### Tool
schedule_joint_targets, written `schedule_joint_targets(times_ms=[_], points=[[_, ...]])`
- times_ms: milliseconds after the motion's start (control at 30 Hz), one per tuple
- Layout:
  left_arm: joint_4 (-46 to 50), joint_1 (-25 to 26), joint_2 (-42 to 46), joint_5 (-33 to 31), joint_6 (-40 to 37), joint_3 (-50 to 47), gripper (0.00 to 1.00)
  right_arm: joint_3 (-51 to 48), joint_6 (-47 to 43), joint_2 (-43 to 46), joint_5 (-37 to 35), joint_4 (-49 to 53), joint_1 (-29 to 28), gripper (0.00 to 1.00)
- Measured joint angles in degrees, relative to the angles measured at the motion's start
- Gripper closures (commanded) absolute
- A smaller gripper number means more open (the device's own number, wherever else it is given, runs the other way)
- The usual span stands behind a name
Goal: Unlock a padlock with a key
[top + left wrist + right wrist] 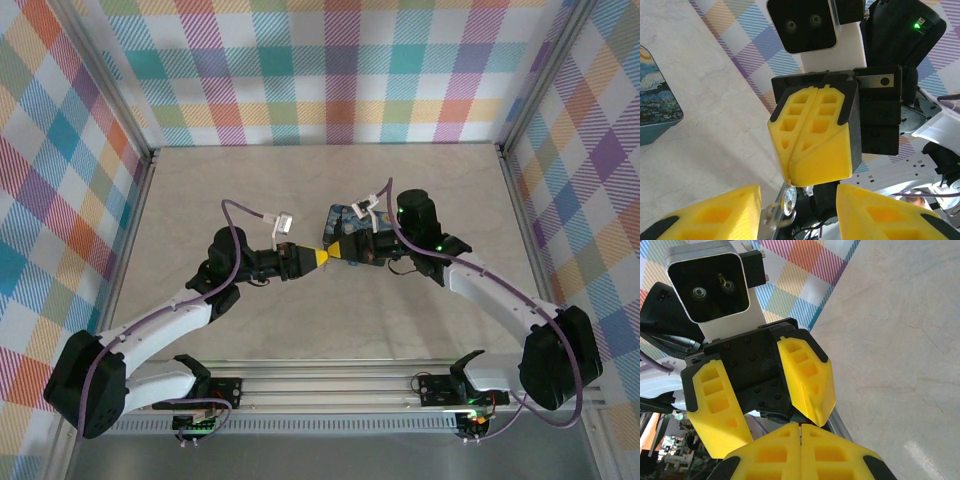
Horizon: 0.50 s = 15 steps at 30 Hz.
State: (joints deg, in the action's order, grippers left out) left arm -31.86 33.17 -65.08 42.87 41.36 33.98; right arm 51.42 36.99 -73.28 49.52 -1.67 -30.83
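Note:
The key [788, 201], a small silvery piece with a round holed head, hangs from the tips of my right gripper [789, 176], whose yellow fingers are pressed together on its thin end. My left gripper [799, 202] is open, with one finger on each side of the key and not touching it. In the top view the left gripper [322, 258] and the right gripper [345, 250] meet tip to tip above the table. The right wrist view has its own gripper [801, 427] shut, facing the spread left fingers [809, 380]. The padlock is hidden.
A dark-blue tin [343, 222] with a starry-night painting lies on the table just behind the two grippers and appears at the left edge of the left wrist view as the tin [655, 102]. The beige table [250, 190] is walled by checkered panels.

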Motion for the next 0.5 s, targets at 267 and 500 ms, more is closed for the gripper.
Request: schedule_joint_targets(times_ms=[267, 500], points=[[-4.9, -0.1, -1.9, 0.4, 2.6, -1.2, 0.61, 0.0, 0.0, 0.3, 0.0, 0.0, 0.0, 1.0], [-9.1, -0.1, -5.2, 1.5, 4.7, -1.2, 0.72, 0.0, 0.0, 0.4, -0.4, 0.0, 0.0, 1.0]])
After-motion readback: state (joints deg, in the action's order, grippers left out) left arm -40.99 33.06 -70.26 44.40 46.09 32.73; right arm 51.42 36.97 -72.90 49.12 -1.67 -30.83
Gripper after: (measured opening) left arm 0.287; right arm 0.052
